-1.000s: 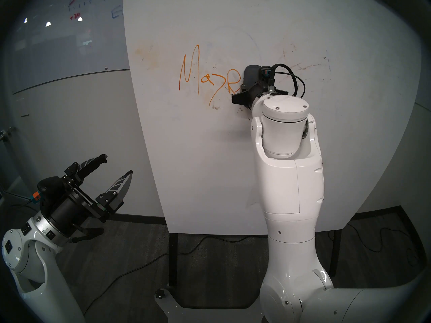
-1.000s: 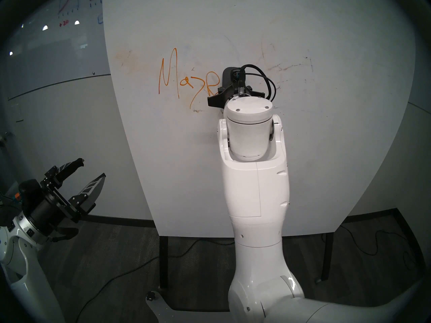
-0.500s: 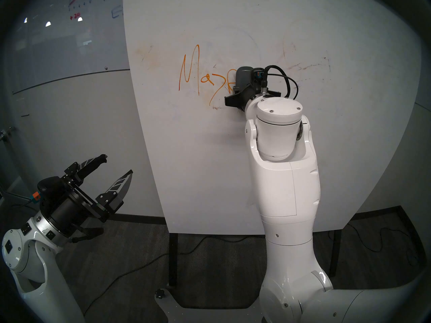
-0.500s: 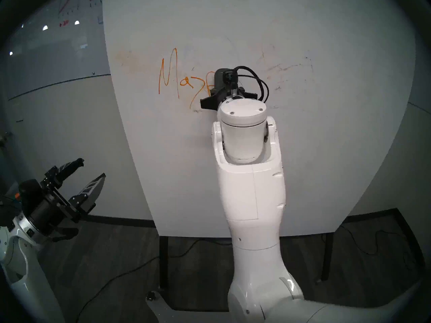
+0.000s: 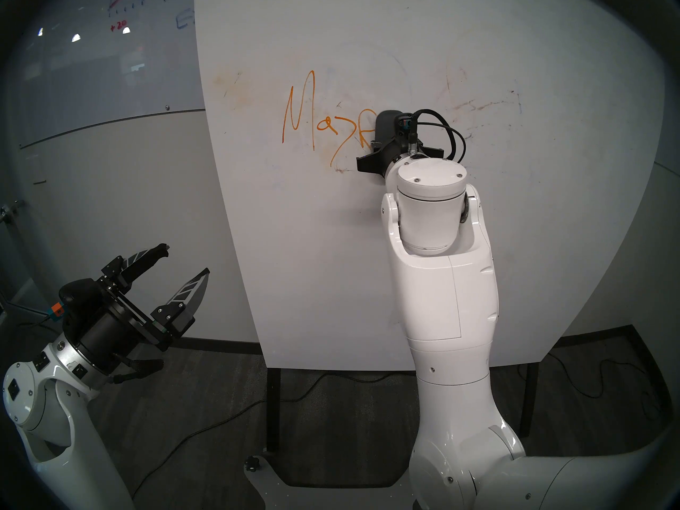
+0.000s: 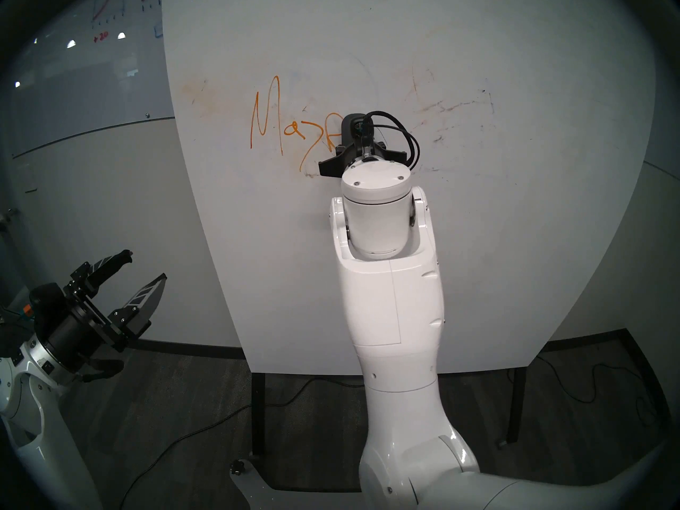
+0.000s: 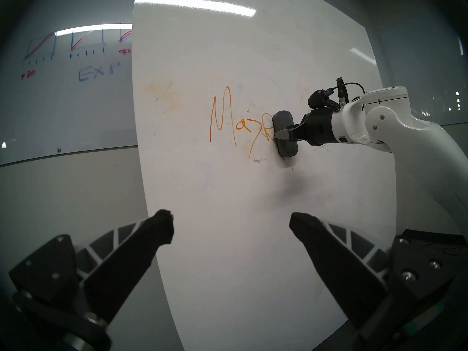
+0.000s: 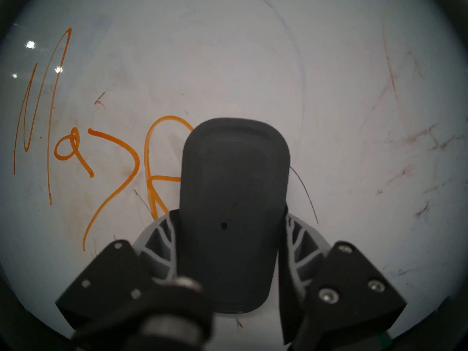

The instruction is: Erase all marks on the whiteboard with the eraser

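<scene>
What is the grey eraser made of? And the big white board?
The eraser looks like matte dark grey plastic or rubber: smooth, rounded, no shine. Its wiping side is hidden against the board. The whiteboard looks like a smooth, coated white panel: ceiling lights reflect softly near its top. What is beneath the coating cannot be told.

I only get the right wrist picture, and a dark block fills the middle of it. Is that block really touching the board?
Observer: From the left wrist view, yes, it seems so. The eraser lies flat against the whiteboard, pinched by the right gripper.
Operator: What is the other arm doing?
Observer: The left gripper hangs open and empty, off to the left of the whiteboard and not touching it.
Operator: Is anything behind the board?
Observer: A glass board on the wall, with red and blue graphs on it.
</scene>
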`<state>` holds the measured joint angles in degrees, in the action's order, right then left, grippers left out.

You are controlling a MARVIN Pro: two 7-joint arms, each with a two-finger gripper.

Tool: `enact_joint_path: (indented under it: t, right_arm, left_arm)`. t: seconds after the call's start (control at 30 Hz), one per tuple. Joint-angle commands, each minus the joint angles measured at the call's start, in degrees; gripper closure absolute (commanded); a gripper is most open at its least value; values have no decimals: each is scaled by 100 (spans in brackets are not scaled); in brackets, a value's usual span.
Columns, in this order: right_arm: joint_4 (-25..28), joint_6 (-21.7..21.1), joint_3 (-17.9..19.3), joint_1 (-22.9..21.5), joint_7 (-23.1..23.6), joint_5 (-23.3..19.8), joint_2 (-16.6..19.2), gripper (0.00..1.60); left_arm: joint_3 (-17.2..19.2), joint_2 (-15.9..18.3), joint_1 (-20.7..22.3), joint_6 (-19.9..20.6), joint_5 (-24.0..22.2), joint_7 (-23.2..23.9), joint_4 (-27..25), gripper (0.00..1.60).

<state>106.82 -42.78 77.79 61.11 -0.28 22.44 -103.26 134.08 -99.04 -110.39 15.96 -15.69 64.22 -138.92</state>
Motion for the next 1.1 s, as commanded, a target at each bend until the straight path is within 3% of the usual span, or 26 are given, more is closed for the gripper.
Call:
enact_joint_path:
  t: [0.0,0.47,1.07]
  right_arm:
    - [-16,89,185,-151,-161,77,38,160]
    - [-113,61,319,-285,-305,310,147,160]
    - [-221,82,768,-521,-215,307,356,160]
  left_arm:
    - [-12,13,-3,12,-53,-15,-108,0]
    - [-11,13,-2,11,-49,-13,-108,0]
    - [-10,13,-2,9,-42,-9,-108,0]
